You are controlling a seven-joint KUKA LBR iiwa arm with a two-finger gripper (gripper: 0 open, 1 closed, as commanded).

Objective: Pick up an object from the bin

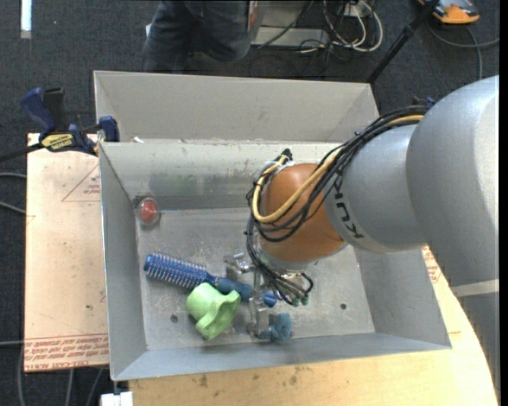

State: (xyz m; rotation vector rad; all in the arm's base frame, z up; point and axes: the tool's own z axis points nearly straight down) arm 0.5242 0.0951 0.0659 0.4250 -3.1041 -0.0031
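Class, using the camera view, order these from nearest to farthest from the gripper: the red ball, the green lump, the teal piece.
1. The teal piece, by the front wall, mid-bin.
2. The green lump, also at the front, further left.
3. The red ball, far back-left corner.

A robotics laboratory is pictured: a large grey industrial arm (444,182), its wrist capped by an orange cover (290,214) and looped with black cables (317,182), is seen set over a grey metal bin (238,111) of small loose items. The bin is surrounded by dark carpeted floor (48,47), across which a tangle of leads (349,32) is strewn beside a piece of electronic equipment (278,20) and a black stand leg (397,47).
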